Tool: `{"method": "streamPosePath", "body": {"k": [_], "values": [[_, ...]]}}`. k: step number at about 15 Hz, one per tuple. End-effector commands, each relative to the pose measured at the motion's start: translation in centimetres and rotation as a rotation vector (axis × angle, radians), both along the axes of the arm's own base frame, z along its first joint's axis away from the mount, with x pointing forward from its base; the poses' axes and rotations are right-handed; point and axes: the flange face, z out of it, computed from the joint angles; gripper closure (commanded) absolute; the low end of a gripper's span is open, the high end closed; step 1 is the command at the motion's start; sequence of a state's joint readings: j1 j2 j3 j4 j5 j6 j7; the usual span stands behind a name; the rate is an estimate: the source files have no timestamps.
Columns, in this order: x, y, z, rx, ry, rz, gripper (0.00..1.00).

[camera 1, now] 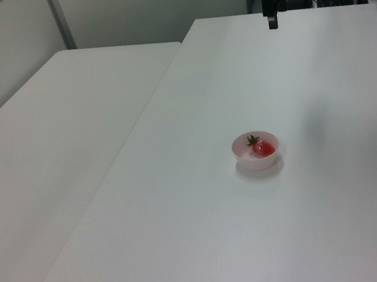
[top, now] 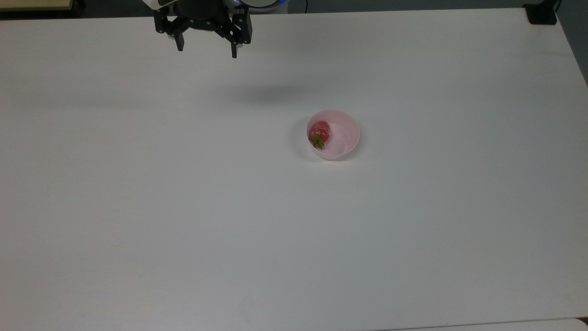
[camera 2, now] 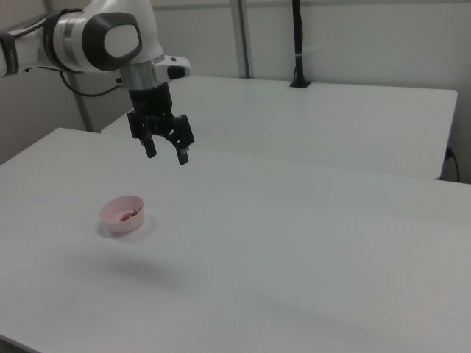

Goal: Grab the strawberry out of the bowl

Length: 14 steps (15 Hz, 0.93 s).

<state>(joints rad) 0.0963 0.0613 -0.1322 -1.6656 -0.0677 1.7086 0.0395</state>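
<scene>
Tool fingers are held spread apart and empty, hung high above the desk and well apart from the bowl, near the top view's upper edge. The strawberry is seen lying inside the bowl, pressed toward the wall on the top view's left, with its green cap pointed toward the top view's lower edge; the tilt is probably owed to the curved floor letting it roll against the side. The bowl is set alone near the middle of the desk, so an approach from above is left unobstructed. The wide spread is judged to be a readiness for straddling the fruit. Since the strawberry is lodged against the wall, little room is left for a finger on that side, and the rim could be struck or the bowl shoved if the descent is not centred on the fruit
</scene>
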Motion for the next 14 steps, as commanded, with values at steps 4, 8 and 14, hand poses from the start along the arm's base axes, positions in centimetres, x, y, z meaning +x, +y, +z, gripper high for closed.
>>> {"method": "streamPosePath", "body": {"k": [4,8,14], "values": [[-0.33,0.04,-0.29,0.013,0.009,0.038,0.00],[-0.31,0.13,-0.45,0.013,0.014,0.066,0.00],[-0.39,-0.01,-0.22,0.019,0.013,0.106,0.00]]}}
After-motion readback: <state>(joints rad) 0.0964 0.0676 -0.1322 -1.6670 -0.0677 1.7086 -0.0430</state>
